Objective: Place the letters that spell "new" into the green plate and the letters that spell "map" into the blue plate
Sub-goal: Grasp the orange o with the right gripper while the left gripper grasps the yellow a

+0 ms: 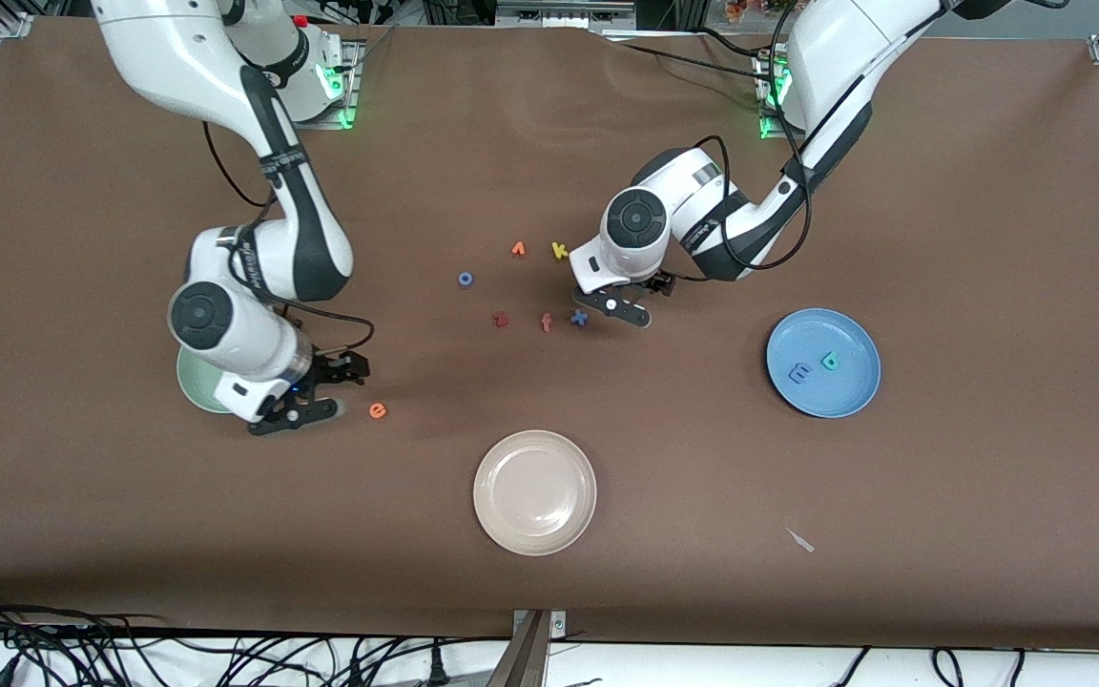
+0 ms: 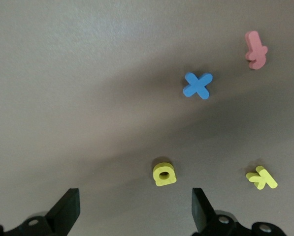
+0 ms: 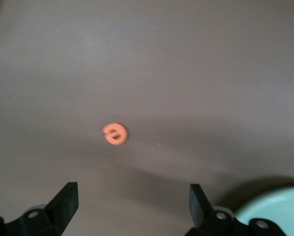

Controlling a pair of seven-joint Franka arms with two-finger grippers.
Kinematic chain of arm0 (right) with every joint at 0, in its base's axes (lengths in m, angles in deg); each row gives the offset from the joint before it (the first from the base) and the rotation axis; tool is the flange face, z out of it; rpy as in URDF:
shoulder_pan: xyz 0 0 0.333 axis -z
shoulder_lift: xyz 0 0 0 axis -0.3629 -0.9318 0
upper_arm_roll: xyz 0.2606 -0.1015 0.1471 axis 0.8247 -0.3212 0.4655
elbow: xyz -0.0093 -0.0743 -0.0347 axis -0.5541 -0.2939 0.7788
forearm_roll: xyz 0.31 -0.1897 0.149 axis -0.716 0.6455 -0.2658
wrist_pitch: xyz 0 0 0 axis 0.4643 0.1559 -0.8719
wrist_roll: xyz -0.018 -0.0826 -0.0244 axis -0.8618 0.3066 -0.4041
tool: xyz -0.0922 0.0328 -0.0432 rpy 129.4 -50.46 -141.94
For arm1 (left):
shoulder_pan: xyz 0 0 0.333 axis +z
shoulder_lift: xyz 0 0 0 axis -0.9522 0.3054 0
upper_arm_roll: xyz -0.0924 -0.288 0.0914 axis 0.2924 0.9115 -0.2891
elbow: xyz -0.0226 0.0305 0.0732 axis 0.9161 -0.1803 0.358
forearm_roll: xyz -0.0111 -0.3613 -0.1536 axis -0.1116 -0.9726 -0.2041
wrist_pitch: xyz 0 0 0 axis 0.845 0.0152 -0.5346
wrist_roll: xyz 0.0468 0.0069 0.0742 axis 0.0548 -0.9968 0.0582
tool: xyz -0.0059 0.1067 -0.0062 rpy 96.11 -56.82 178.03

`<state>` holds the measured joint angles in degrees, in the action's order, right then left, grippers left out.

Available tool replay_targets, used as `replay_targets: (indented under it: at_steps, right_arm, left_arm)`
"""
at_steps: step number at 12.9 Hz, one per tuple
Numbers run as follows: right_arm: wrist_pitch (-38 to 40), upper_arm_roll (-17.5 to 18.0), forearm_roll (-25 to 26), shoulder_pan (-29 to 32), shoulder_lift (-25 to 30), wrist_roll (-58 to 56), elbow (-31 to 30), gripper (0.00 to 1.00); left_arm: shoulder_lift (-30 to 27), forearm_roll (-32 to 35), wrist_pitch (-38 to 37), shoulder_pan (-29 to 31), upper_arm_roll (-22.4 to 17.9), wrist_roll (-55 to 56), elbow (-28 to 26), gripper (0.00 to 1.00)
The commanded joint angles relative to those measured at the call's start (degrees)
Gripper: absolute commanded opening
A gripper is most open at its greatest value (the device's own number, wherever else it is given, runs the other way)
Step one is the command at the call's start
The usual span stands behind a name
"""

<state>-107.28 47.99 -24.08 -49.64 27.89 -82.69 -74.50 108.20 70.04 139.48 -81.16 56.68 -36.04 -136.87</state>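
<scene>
The orange e (image 1: 377, 410) (image 3: 115, 133) lies on the table beside the green plate (image 1: 189, 384) (image 3: 277, 212), which the right arm mostly covers. My right gripper (image 1: 313, 391) (image 3: 132, 212) hangs open and empty between the plate and the e. The blue plate (image 1: 840, 401) holds the blue m (image 1: 799, 373) and the teal p (image 1: 830, 360). My left gripper (image 1: 633, 298) (image 2: 135, 216) is open and empty just above the yellow a (image 2: 164, 174). In the front view that arm's hand hides the a.
Loose letters lie mid-table: blue x (image 1: 579, 318) (image 2: 197, 85), pink f (image 1: 546, 322) (image 2: 255, 50), yellow k (image 1: 559, 250) (image 2: 261, 178), dark red z (image 1: 500, 320), blue o (image 1: 466, 279), and a small orange letter (image 1: 518, 249). A beige-white plate (image 1: 535, 492) sits nearer the front camera.
</scene>
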Motion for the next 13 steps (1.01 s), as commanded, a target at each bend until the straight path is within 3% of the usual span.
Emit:
replay_targets:
  at_steps: [1,6,8,9,11,13]
  right_arm:
    - [0.6,2.1,-0.6,0.6,-5.6,-2.0,5.1,1.00]
    - [-0.2,2.7,-0.4,0.5,-9.3,-8.2,7.8,0.99]
    - [-1.8,2.9,-0.2,0.5,-9.9,-9.7,7.9,0.99]
    - [-2.7,2.9,-0.2,0.5,-10.3,-10.4,7.9,0.98]
    - [-3.9,3.0,-0.1,0.5,-10.8,-12.0,7.9,0.93]
    - [-5.1,3.0,0.0,0.5,-11.7,-14.3,7.9,0.87]
  left_arm:
    - [-1.1,-0.4,0.9,-1.4,-0.4,3.4,-0.7,1.00]
    - [-2.5,-0.4,1.0,-0.4,-0.4,3.9,-1.5,0.97]
    - [-2.3,-0.3,3.7,1.6,-0.3,3.2,-1.6,0.78]
    - [-2.1,-0.3,7.3,1.6,-0.3,3.2,-3.6,0.73]
    - [-2.4,-0.4,13.8,1.7,-0.3,3.3,-7.9,0.77]
    - [-2.4,-0.4,14.3,0.9,-0.2,5.3,-9.1,0.77]
